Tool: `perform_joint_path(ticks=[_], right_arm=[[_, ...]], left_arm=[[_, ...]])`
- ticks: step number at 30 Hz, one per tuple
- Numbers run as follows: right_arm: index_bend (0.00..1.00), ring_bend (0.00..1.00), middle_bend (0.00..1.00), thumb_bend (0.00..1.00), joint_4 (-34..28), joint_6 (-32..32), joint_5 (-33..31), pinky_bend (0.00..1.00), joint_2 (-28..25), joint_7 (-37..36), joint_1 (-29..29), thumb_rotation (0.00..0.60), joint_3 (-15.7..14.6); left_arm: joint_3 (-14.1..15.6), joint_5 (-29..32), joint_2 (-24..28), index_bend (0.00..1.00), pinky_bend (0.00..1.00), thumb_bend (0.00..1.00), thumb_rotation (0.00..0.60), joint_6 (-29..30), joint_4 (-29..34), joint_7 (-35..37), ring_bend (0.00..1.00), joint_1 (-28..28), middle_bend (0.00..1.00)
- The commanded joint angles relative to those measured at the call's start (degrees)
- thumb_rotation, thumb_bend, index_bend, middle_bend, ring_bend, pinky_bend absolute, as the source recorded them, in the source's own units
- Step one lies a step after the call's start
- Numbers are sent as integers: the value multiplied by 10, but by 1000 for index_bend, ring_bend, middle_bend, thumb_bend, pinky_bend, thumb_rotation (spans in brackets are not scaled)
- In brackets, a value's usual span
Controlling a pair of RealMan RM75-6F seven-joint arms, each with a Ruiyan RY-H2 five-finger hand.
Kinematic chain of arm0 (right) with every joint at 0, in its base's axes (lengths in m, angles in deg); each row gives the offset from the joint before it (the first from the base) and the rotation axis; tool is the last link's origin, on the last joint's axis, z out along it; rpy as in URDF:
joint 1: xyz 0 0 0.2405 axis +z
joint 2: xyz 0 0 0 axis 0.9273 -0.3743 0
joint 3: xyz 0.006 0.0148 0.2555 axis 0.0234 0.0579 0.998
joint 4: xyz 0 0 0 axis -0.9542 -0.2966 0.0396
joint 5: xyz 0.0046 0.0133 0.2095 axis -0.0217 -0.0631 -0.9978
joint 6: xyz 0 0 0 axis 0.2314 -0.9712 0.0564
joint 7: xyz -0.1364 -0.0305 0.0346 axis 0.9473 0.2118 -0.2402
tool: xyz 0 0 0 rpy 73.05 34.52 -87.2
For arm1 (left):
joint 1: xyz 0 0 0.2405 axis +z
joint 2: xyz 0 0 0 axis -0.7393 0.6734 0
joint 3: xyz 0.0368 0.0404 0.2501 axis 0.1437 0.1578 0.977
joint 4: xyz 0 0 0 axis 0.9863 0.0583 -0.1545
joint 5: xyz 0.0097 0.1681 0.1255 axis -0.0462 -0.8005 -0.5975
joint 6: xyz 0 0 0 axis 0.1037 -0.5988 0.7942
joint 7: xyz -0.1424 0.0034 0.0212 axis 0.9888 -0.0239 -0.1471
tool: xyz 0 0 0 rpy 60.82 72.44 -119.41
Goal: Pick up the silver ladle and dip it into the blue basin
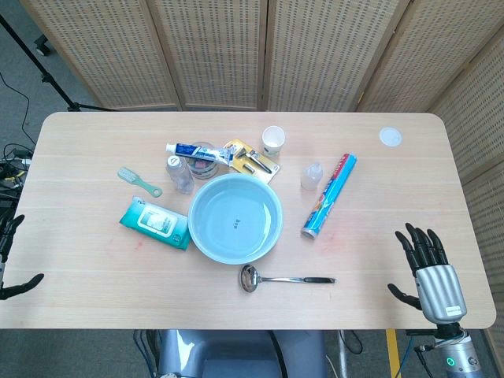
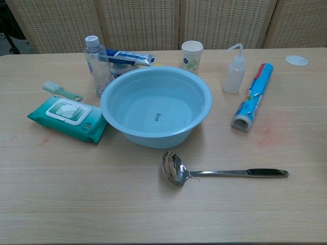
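Reaching for the ladle (image 1: 285,278) is my risk: it lies flat on the worktop (image 1: 79,150) just before the basin (image 1: 235,217), handle toward my right hand (image 1: 429,277), which hovers empty, fingers spread. A shallow pinch could skid it into the basin. My left hand (image 1: 11,260) is barely visible; it is open.

Silver-backed right hand (image 1: 428,272), black fingers (image 1: 417,246)
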Motion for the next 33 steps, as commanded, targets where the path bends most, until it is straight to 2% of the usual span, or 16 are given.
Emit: perform_joint_path(ticks=[1, 7, 14, 16, 17, 18, 19, 20, 21, 23, 26, 28, 33], right_arm=[[0, 0, 0, 0, -6, -13, 9, 0, 0, 6, 5, 600, -6], [0, 0, 0, 0, -50, -73, 14, 0, 14, 50, 30, 600, -13], [0, 0, 9, 0, -66, -139, 1, 0, 64, 125, 66, 600, 3], [0, 14, 77, 0, -65, -151, -6, 0, 82, 145, 73, 600, 8], [0, 72, 160, 0, -64, -153, -8, 20, 88, 151, 75, 600, 10], [0, 135, 227, 0, -61, -156, -11, 56, 97, 159, 77, 600, 13], [0, 256, 331, 0, -59, -157, -13, 149, 103, 164, 78, 600, 15], [0, 379, 433, 0, -51, -158, -10, 291, 119, 173, 83, 600, 20], [0, 452, 498, 0, -42, -155, -9, 396, 132, 179, 85, 600, 23], [6, 624, 667, 0, -30, -153, -15, 694, 153, 194, 86, 600, 27], [88, 762, 802, 0, -35, -159, -38, 946, 173, 225, 84, 600, 32], [156, 807, 844, 0, -40, -163, -49, 998, 182, 245, 84, 600, 34], [239, 824, 863, 0, -59, -184, -98, 1000, 200, 318, 85, 600, 41]], left_arm=[[0, 1, 1, 0, 47, 0, 600, 1, 0, 0, 0, 1, 0], [-2, 3, 2, 0, 47, 0, 600, 3, 0, 3, 0, 2, 0], [-5, 7, 4, 0, 47, 0, 600, 1, -3, 13, 0, 1, 0], [-6, 10, 4, 0, 47, 0, 600, -2, -4, 16, 0, 1, 0], [-6, 10, 4, 0, 47, 0, 600, -3, -4, 16, 0, 0, 0], [-6, 11, 5, 0, 47, 0, 600, -4, -5, 17, 0, 0, 0], [-7, 12, 5, 0, 47, 0, 600, -5, -5, 18, 0, 0, 0], [-7, 14, 5, 0, 47, 0, 600, -7, -6, 20, 0, -1, 0], [-7, 15, 5, 0, 47, 0, 600, -8, -6, 21, 0, -2, 0], [-8, 16, 6, 0, 47, 0, 600, -11, -7, 23, 0, -3, 0], [-8, 18, 6, 0, 47, 0, 600, -13, -8, 25, 0, -3, 0], [-8, 18, 6, 0, 47, 0, 600, -14, -9, 27, 0, -4, 0], [-8, 17, 6, 0, 47, 0, 600, -15, -9, 28, 0, -4, 0]])
